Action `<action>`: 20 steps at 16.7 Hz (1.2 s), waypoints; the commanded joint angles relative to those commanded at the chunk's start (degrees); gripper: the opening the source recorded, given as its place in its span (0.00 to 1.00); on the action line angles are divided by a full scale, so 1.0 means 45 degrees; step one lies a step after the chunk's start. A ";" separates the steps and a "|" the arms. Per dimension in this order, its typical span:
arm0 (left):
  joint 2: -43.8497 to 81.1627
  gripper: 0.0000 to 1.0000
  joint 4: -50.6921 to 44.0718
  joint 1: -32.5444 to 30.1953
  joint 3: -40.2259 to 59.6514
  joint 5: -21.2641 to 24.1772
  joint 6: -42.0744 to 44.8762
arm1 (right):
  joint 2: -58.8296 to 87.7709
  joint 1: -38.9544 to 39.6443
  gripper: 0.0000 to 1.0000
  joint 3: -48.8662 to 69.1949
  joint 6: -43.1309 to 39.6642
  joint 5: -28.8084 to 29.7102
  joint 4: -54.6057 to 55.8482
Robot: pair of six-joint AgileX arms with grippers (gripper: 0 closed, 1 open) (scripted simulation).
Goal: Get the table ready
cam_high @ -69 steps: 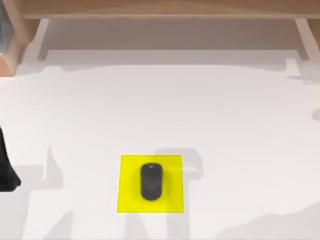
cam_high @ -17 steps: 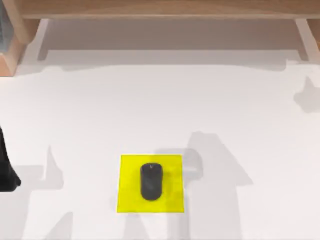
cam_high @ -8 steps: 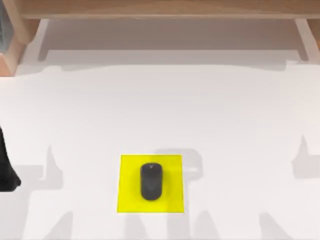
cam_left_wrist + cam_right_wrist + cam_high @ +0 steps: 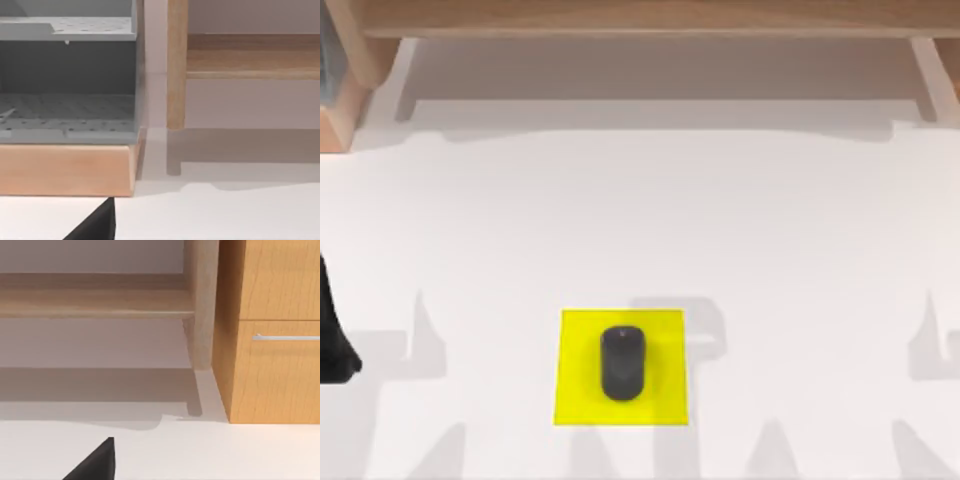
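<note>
Nothing on the table had moved; only shadows right of the yellow mat shifted. The black mouse lay centred on the mat. Whether either gripper was wide or narrow, I cannot tell.

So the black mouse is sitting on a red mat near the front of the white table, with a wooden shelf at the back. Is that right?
Not quite: the mat is yellow, not red, as the top view shows. The rest holds: the black mouse sits on it near the front of the white table, with the wooden shelf at the back.
</note>
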 joint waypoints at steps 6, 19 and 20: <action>0.0774 1.00 -0.0023 -0.0167 0.0791 -0.0148 0.0003 | 0.0000 0.0000 1.00 0.0000 0.0000 0.0000 0.0000; 1.4034 1.00 -0.0359 -0.2608 1.4459 -0.2314 0.0054 | 0.0000 0.0000 1.00 0.0000 0.0000 0.0000 0.0000; 1.5237 1.00 -0.0388 -0.2819 1.5718 -0.2501 0.0058 | 0.0000 0.0000 1.00 0.0000 0.0000 0.0000 0.0000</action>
